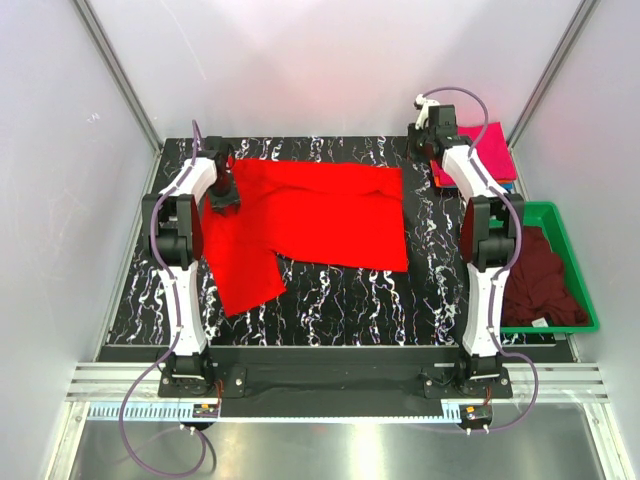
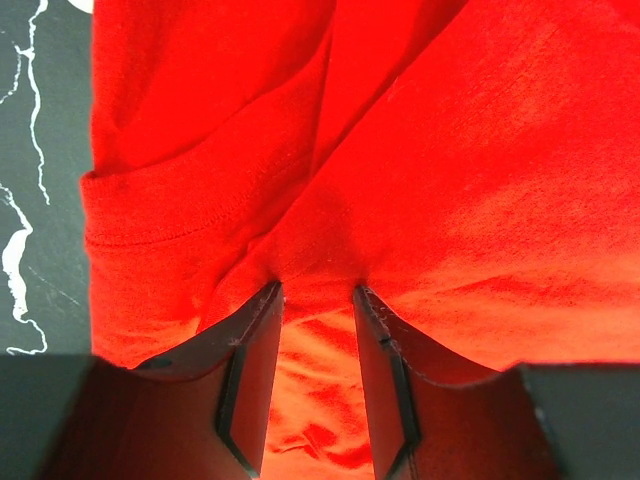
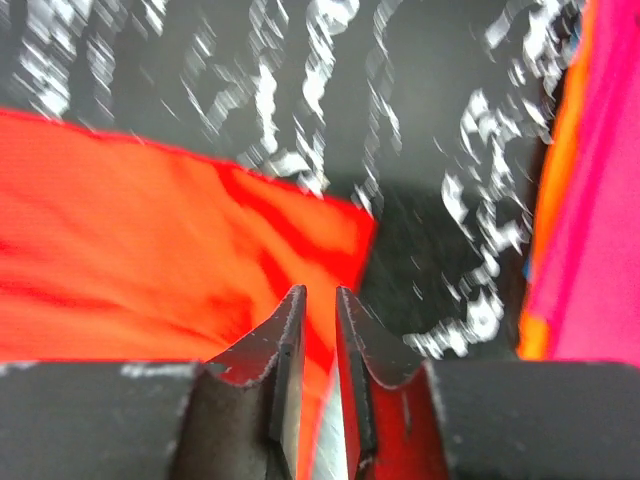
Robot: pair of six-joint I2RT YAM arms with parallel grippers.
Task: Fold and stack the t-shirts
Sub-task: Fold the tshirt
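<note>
Now the left gripper point(image 2: 315, 290) is part open over the red t-shirt point(image 1: 320, 215) near the left edge of the table point(image 1: 340, 290); the right gripper point(image 3: 319, 292), almost closed and empty, hangs by the far right corner.

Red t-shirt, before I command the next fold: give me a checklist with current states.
1. Red t-shirt lying spread on table: ok.
2. Cloth smooth at left gripper: not ok, creased.
3. Left fingers clamped on cloth: not ok, part open.
4. Right gripper holding the shirt corner: not ok, empty.
5. Magenta t-shirt apart from red one: ok.
6. Maroon t-shirt folded: not ok, heaped in green bin.
</note>
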